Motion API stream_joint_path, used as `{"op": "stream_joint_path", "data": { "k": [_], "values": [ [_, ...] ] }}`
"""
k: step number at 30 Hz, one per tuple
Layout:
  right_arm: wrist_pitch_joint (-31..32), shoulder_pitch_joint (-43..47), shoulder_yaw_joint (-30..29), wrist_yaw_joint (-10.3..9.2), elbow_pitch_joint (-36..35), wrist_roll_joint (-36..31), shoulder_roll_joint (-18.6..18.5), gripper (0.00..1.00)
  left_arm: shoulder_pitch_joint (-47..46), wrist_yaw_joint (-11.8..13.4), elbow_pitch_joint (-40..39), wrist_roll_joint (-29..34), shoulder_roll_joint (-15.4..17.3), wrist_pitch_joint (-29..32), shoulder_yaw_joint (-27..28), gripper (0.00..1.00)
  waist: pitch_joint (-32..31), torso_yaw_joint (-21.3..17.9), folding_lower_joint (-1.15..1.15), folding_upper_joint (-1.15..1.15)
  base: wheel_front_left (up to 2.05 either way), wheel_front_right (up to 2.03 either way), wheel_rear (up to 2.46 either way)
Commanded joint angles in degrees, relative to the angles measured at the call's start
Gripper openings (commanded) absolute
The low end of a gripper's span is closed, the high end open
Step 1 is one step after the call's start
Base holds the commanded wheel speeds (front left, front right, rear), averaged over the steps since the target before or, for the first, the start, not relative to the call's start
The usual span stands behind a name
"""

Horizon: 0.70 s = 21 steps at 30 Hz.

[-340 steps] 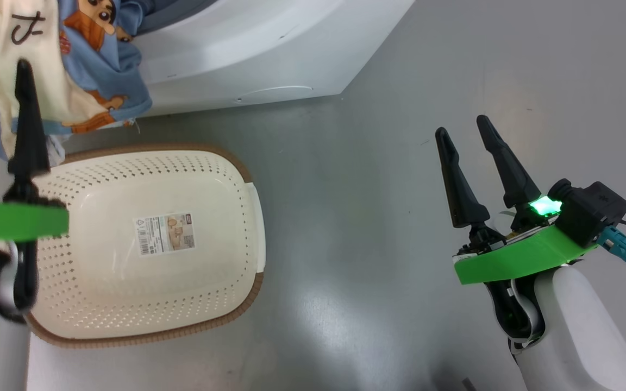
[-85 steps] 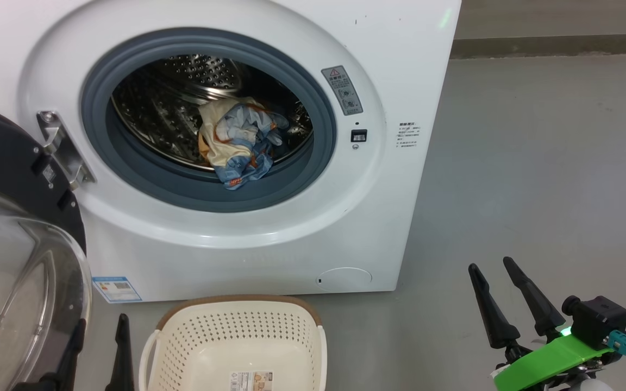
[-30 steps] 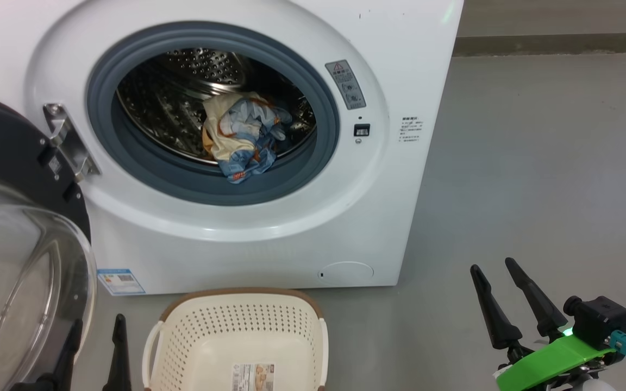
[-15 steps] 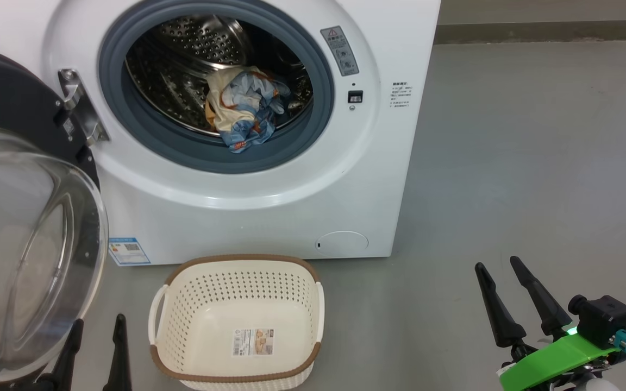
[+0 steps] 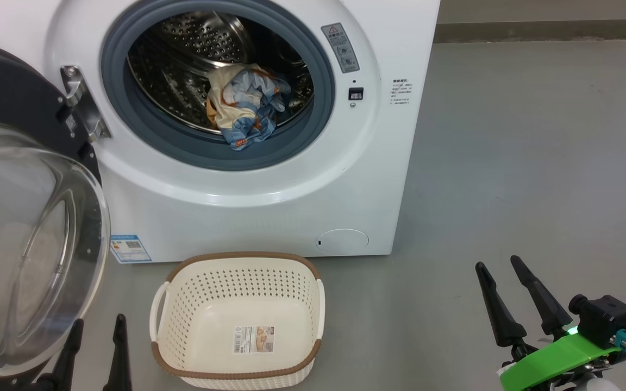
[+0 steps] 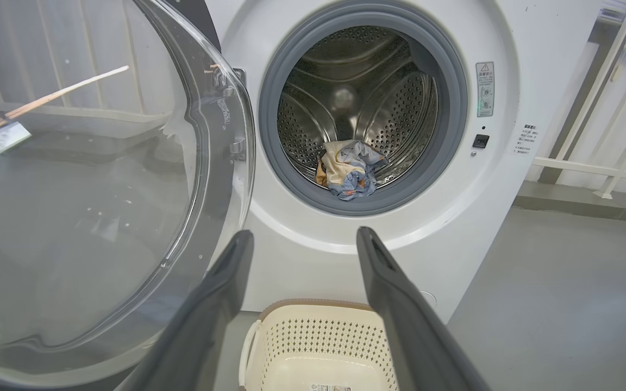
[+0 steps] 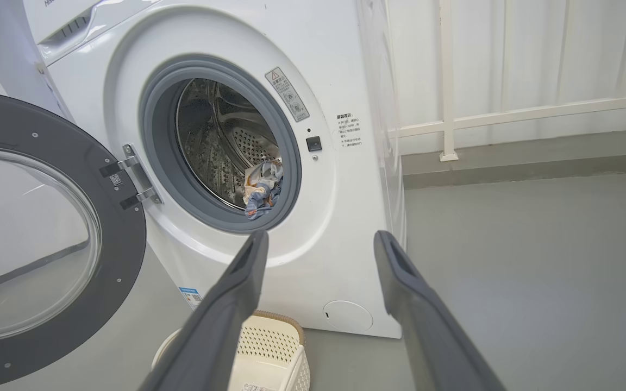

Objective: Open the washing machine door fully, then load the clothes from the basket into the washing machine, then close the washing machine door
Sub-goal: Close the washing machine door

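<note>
The white washing machine (image 5: pixel 269 206) stands with its round black-rimmed door (image 5: pixel 25 244) swung wide to the left. The blue bear-print and cream clothes (image 5: pixel 248 106) lie bunched in the steel drum, their lower edge on the grey gasket. The cream basket (image 5: pixel 237 317) sits on the floor before the machine with just its label sticker inside. My left gripper (image 5: pixel 98 331) is open at the lower left beside the door's glass bowl, holding nothing. My right gripper (image 5: pixel 500 266) is open at the lower right, off to the machine's right. Both wrist views face the drum, clothes (image 6: pixel 351 168) and clothes (image 7: pixel 263 187).
Grey floor (image 5: pixel 508 163) spreads to the right of the machine. A white railing (image 7: pixel 508 117) and a low kerb run behind it. The open door's glass bowl (image 6: pixel 74 217) bulges out close to my left arm.
The head camera has tilted up, so the machine and basket shifted in the picture. The clothes, once hanging from the machine's opening, now lie in the drum. Both grippers stay open.
</note>
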Motion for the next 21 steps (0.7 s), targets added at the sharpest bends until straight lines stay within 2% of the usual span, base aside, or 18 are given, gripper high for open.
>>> {"op": "stream_joint_path", "data": {
  "k": [1,21],
  "values": [
    [-0.27,-0.29,1.04,0.16,-1.57,-0.23,-0.47,1.0,-1.9,-0.16,-1.42,0.52,0.42,-0.36,1.92,1.0,-0.01,0.01,0.0,0.0,0.0,0.0,0.0],
    [-0.27,-0.09,0.97,0.16,-1.5,-0.3,-0.48,1.0,-1.93,-0.2,-1.34,0.77,0.3,-0.36,1.97,1.0,-0.15,0.55,0.0,0.0,0.0,0.0,0.0]
  ]
}}
